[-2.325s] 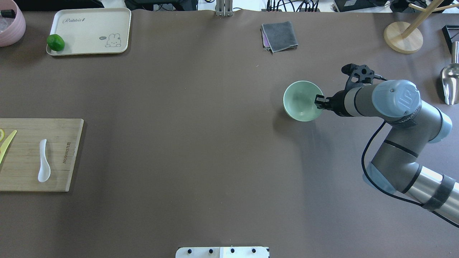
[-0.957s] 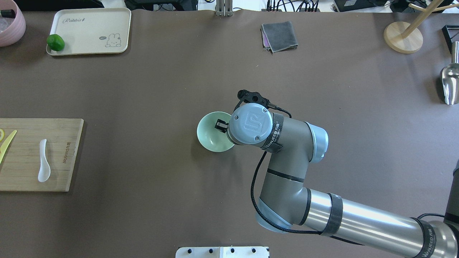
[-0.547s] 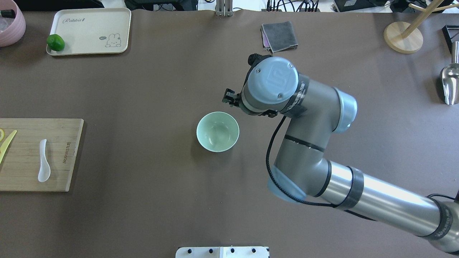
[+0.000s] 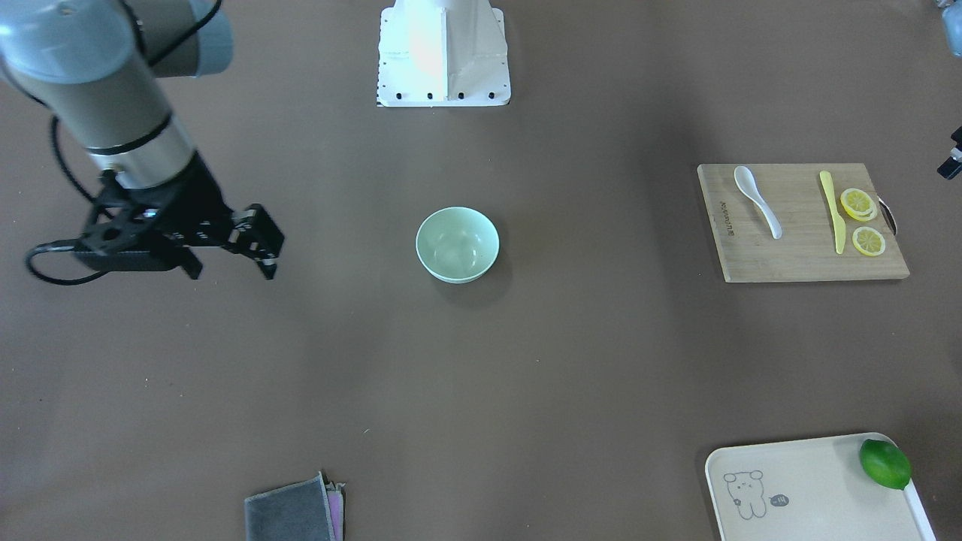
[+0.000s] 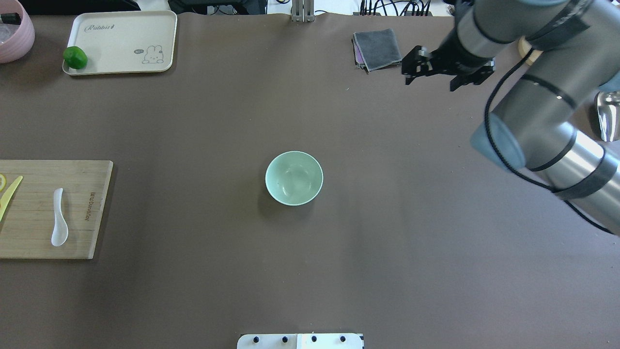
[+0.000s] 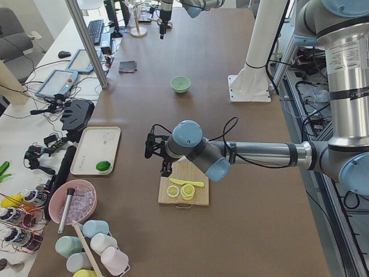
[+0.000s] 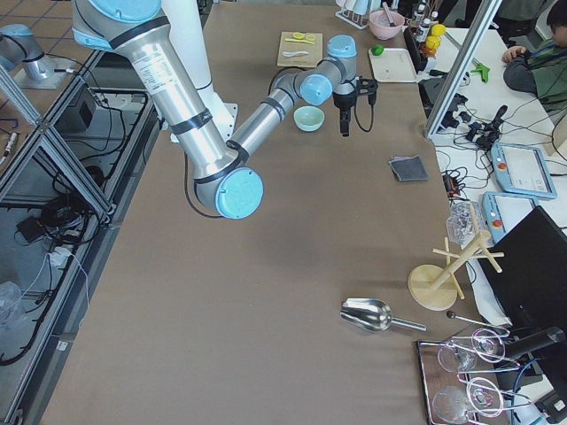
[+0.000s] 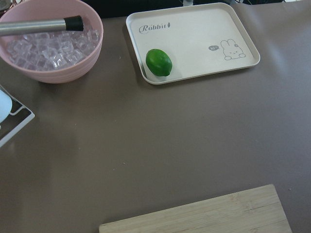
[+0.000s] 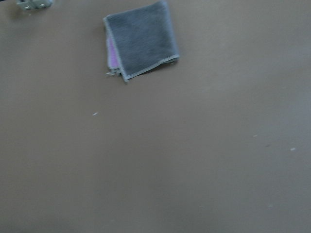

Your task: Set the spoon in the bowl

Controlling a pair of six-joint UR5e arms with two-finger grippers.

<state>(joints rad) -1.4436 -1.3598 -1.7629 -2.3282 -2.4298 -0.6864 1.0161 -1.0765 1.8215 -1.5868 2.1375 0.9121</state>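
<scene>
The white spoon (image 5: 59, 224) lies on the wooden cutting board (image 5: 82, 232) at the table's left edge; it also shows in the front view (image 4: 757, 200). The mint-green bowl (image 5: 294, 178) stands upright and empty at the table's middle (image 4: 457, 244). My right gripper (image 5: 411, 65) is open and empty, raised above the table far to the right of the bowl, near the grey cloth (image 5: 378, 48). My left gripper (image 6: 160, 158) hovers by the board's far end in the exterior left view; it is open.
A yellow knife (image 4: 830, 210) and lemon slices (image 4: 857, 203) lie on the board beside the spoon. A cream tray (image 5: 121, 43) with a lime (image 5: 75, 57) and a pink bowl of ice (image 8: 58, 75) are at the far left. A wooden stand (image 5: 545, 51) and a metal scoop (image 5: 608, 111) are at the far right.
My right gripper carried the bowl from the right side to the table's middle, let go of its rim, then rose and pulled back to the far right.
</scene>
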